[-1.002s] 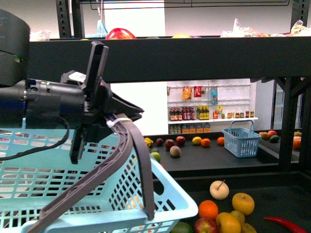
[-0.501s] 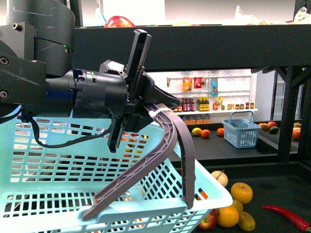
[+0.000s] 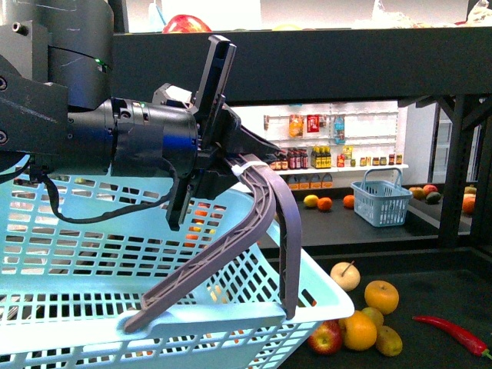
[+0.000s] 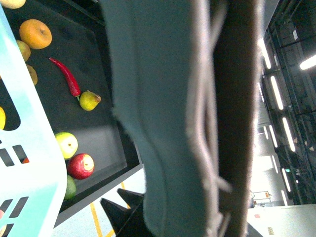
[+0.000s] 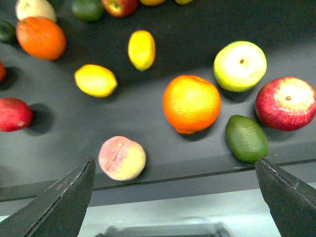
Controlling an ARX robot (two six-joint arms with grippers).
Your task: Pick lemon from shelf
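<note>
In the right wrist view the lemon (image 5: 96, 80), bright yellow and rounded-oval, lies on a dark tier of the shelf (image 5: 64, 143). A slimmer yellow oval fruit (image 5: 141, 49) lies close beside it. My right gripper (image 5: 175, 197) is open over the tier's front edge with nothing between its fingers; a peach (image 5: 122, 158) sits just beyond them. In the front view my left gripper (image 3: 242, 165) is shut on the grey handle (image 3: 269, 207) of a light blue basket (image 3: 92, 307). That handle (image 4: 163, 98) fills the left wrist view.
An orange (image 5: 191, 103), a pale green apple (image 5: 240, 65), a red apple (image 5: 287, 102) and a green oval fruit (image 5: 246, 138) share the lemon's tier. The front view shows a fruit pile (image 3: 361, 327), a red chilli (image 3: 453, 334) and a far blue basket (image 3: 382, 204).
My left gripper and the basket handle have moved right across the front view, and the basket fills more of it. The fruit pile now sits a little higher.
</note>
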